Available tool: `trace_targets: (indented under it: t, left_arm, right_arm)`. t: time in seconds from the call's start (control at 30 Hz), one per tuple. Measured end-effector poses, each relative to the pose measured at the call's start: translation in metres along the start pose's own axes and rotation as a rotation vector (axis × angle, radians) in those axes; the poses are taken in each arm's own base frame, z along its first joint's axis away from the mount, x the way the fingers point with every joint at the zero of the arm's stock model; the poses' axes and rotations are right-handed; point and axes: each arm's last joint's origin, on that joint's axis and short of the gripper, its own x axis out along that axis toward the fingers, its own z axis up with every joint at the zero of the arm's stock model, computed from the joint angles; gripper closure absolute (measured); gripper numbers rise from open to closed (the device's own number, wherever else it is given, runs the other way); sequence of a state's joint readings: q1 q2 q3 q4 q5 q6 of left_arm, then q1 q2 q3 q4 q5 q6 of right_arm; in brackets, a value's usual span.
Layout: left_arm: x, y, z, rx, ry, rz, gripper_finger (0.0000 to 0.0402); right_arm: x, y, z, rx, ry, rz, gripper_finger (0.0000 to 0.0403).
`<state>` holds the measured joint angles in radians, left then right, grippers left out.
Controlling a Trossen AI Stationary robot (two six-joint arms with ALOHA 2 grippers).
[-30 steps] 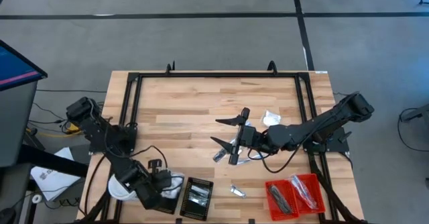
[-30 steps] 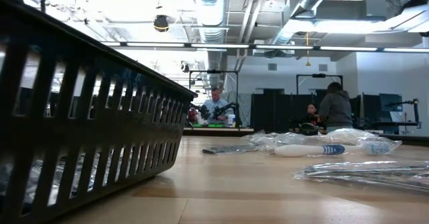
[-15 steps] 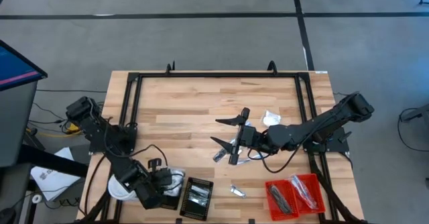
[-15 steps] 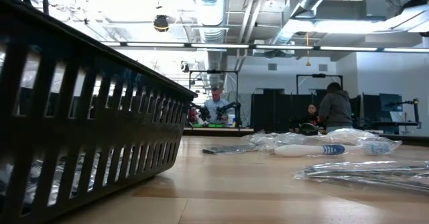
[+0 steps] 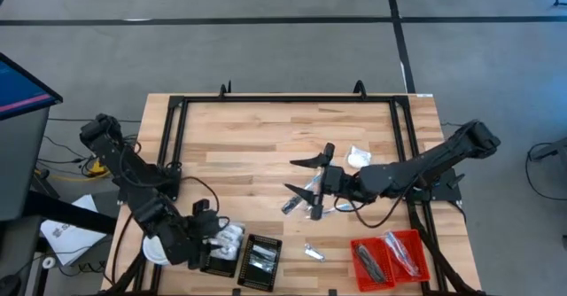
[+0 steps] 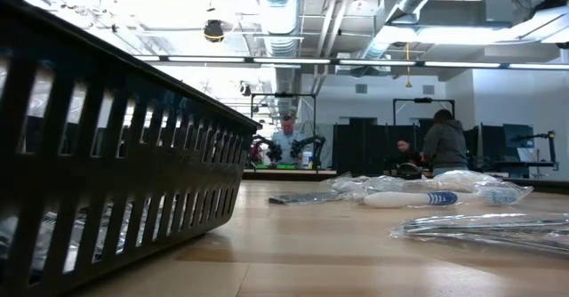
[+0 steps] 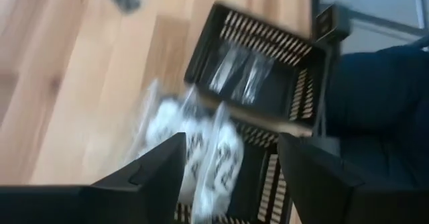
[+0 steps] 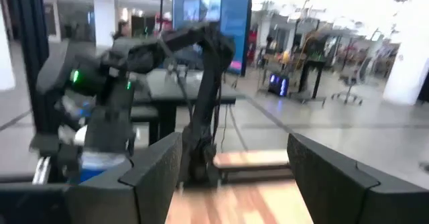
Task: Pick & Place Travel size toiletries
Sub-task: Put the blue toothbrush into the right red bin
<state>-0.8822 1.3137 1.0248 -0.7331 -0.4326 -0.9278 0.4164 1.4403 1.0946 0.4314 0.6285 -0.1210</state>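
My left gripper hovers open at the near left, just above several white puffy packets that lie on a black ribbed tray. Its fingers touch nothing. My right gripper stands open and level above the middle of the table, over loose toiletries. A grey bar, a silvery sachet and a white packet lie flat on the wood. The low view shows a blue and white stick.
A second black tray with silvery sachets stands beside the first. A red tray with dark items sits near right. A white round canister is under the left arm. A black frame rims the table. People stand in the room behind.
My left gripper has risen and drawn back a little toward the table's left edge, tipping less steeply down. The white packets stay on the black tray and show more fully beside it.
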Motion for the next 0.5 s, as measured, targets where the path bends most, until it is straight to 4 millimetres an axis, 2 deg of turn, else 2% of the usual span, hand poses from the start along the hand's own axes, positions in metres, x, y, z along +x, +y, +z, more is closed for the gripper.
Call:
trace_targets:
  t: [0.13,0.27,0.33,0.5]
  left_arm:
    - [-0.001,-0.005,0.010,0.069,-0.100,-0.040,0.0189]
    - [0.001,-0.010,0.022,0.136,-0.209,-0.074,0.0204]
    - [0.002,-0.012,0.026,0.168,-0.254,-0.065,0.0210]
    - [0.006,-0.010,0.030,0.194,-0.390,0.042,0.0221]
  right_arm:
    - [-0.019,-0.006,0.007,0.012,0.090,0.029,0.0137]
    - [-0.046,-0.016,0.008,0.053,0.254,0.046,0.0137]
    - [-0.059,-0.023,0.001,0.099,0.350,-0.008,0.0137]
    - [-0.094,-0.053,-0.038,0.171,0.562,-0.355,0.0137]
